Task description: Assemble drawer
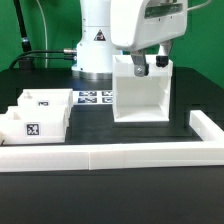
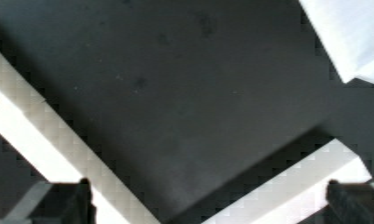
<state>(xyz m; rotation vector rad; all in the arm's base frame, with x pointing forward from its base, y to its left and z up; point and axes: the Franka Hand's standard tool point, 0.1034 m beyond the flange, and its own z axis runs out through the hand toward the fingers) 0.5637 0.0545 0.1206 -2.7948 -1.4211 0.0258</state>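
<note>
Wrist view: fingers (image 2: 59, 203) wide apart over dark surface (image 2: 184, 100); exterior view only: two trays (image 1: 30, 125) apart from tall housing (image 1: 140, 100).

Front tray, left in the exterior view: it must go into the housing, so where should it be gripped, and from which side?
Grip a thin upright wall of the front tray, jaws astride its rim, coming straight down. It lies open side up, so the rim is exposed; the other tray crowds its back, so the near wall looks safest.

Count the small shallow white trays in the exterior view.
2. Both lie at the exterior view's left: the rear tray, and the front tray nearer the camera. None appears hidden.
</note>
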